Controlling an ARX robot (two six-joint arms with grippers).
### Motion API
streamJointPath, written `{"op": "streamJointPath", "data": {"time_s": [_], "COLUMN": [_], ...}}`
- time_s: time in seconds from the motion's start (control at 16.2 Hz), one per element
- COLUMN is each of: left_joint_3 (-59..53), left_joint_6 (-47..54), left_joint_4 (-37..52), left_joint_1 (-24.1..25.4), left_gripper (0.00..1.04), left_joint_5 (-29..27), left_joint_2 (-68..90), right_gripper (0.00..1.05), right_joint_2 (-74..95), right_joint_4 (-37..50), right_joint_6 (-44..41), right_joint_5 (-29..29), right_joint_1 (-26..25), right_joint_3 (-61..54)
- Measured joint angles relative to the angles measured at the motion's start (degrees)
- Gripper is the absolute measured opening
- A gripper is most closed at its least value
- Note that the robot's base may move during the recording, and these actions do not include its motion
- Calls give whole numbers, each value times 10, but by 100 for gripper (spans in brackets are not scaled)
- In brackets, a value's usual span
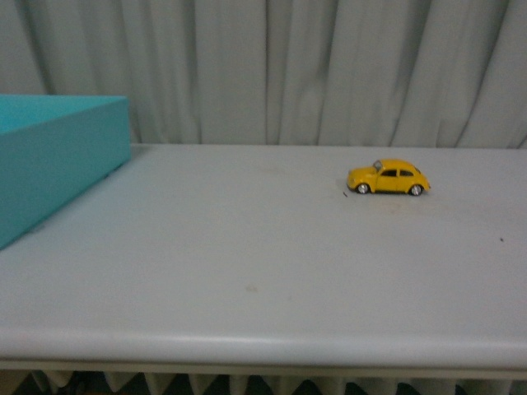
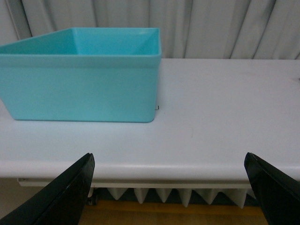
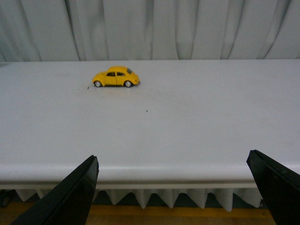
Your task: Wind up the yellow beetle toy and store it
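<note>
Front view: neither arm shows. The yellow beetle toy (image 1: 388, 178) stands on its four wheels on the desk (image 1: 247, 271), side-on. Its body is glossy yellow with a rounded roof, dark windows and small black wheels with silver hubs. The desk top is smooth, matte and pale grey-white, with a rounded front edge and a few small dark specks. A box (image 1: 58, 156) of plain teal plastic, with straight walls and an open top, sits on the desk. A pale curtain (image 1: 329, 66) with vertical folds hangs behind.

Right wrist view: the right end effector (image 3: 172, 157) has its two dark, matte, wedge-shaped fingers (image 3: 70, 197) set wide apart, gripping no object. The fingertips show against the desk's front edge. The toy lies well ahead of this end effector, far back on the desk near the curtain. It is well apart from both fingertips and closer to the line of one finger than to the midline.

Left wrist view: the left end effector (image 2: 168, 159) is likewise spread wide, fingertips at the desk's front edge. The box stands ahead of it, towards one finger's side. The toy is out of this view.
</note>
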Motion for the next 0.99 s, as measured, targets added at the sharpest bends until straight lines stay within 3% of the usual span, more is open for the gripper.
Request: {"op": "streamJointPath", "data": {"time_s": [0.99], "left_joint_3": [0], "left_joint_6": [0], "left_joint_4": [1], "left_joint_1": [0], "left_gripper": [98], "left_joint_5": [0], "left_joint_2": [0], "right_gripper": [98], "right_joint_2": [0], "right_joint_4": [0], "right_joint_6": [1], "right_joint_5": [0], "right_joint_1": [0], "right_joint_3": [0]}}
